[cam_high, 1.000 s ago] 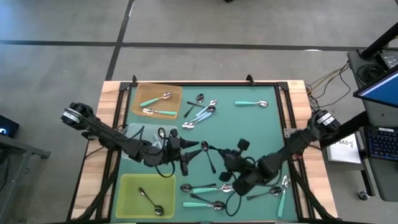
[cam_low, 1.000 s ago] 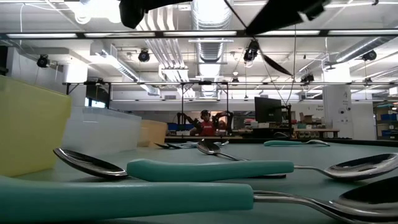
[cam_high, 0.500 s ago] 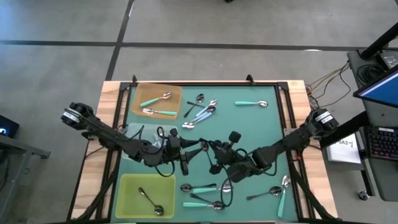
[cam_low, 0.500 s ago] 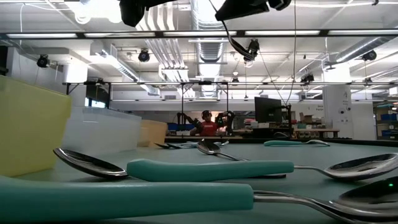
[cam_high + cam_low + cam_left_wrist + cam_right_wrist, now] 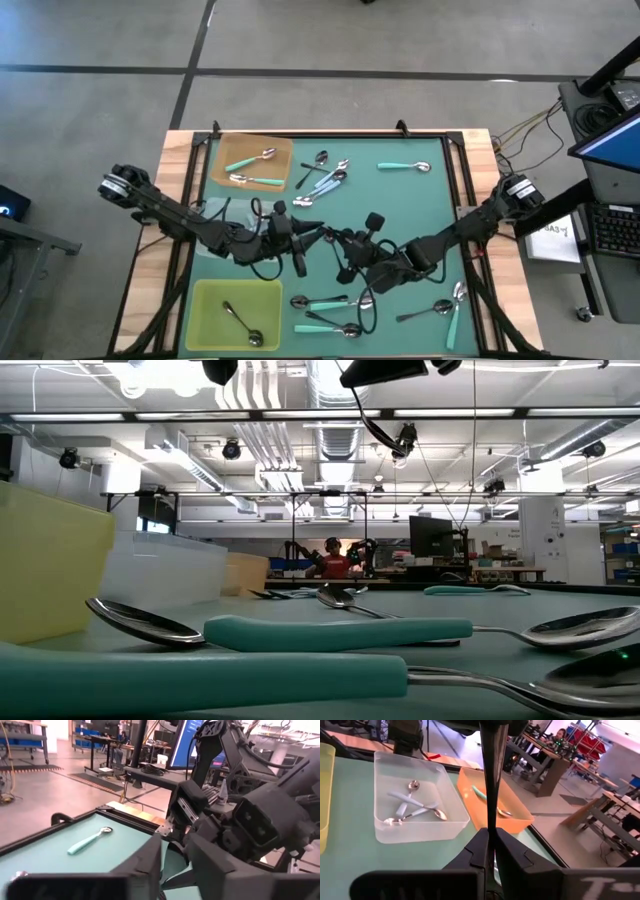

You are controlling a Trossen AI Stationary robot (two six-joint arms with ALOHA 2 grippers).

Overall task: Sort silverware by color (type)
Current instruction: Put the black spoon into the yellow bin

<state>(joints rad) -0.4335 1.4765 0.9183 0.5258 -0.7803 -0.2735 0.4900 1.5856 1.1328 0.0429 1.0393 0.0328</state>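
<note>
While two mint-teal spoons (image 5: 250, 160) lie in the orange tray (image 5: 285, 142), pale blue spoons (image 5: 415, 810) in the clear tray (image 5: 380, 760) and one in the yellow tray (image 5: 205, 300), many loose spoons (image 5: 325, 303) remain on the mat (image 5: 420, 210), with the right gripper (image 5: 492, 837) clamped on a black spoon (image 5: 492, 780) mid-table and the left gripper (image 5: 175, 857) part-open, facing it

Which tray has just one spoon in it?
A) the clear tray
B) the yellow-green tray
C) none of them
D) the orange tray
B: in the high view the yellow-green tray holds a single black-handled spoon, while the orange tray holds two teal-handled spoons and the right wrist view shows several spoons in the clear tray.
</note>
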